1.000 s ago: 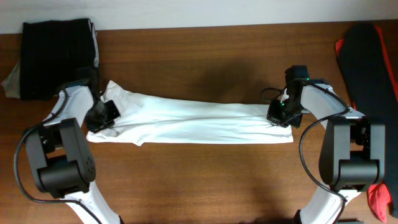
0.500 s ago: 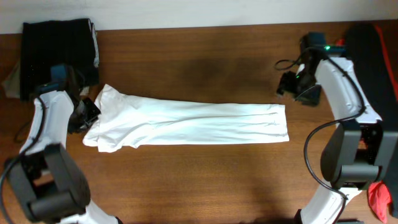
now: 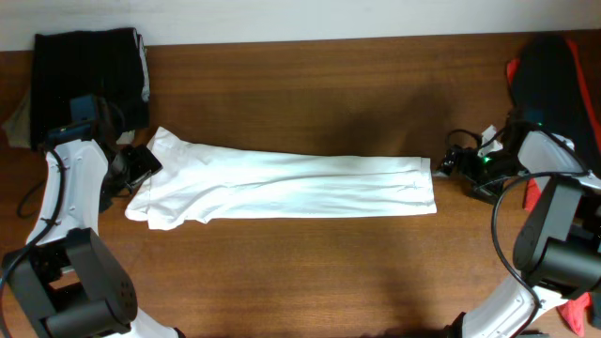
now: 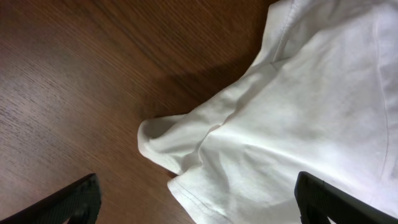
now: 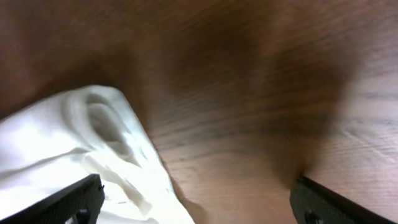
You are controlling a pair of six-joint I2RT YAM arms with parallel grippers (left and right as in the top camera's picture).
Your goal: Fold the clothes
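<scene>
1. Nearest the left wrist camera, the left fingers are seen spread wide with nothing between them. They are poised over the rolled, bunched corner of the white garment.
2. In the blurred right wrist view, the right fingers are likewise parted and empty. The garment's puckered end lies just beside them, and bare desk is under most of the gap.
3. From overhead, the garment is laid out as one long band across the middle of the desk, from left to right. Its left end is wider and rumpled, and its right end is squared off at a hem. No part of it is held.
4. The cloth is judged thin, limp and light. It can be expected to sag and crease wherever it is unsupported, and to slide easily on the smooth wood. It is not fragile, but a fold will hold its shape poorly.
5. Hold is best taken at the end corners, where the hem doubles the cloth, with the edge pinched against the desk. Both ends would have to be lifted together so that the band does not twist.
6. Farther back, a black folded pile sits at the far left corner, only a small gap from the garment. A dark bundle with red lies at the far right edge.
</scene>
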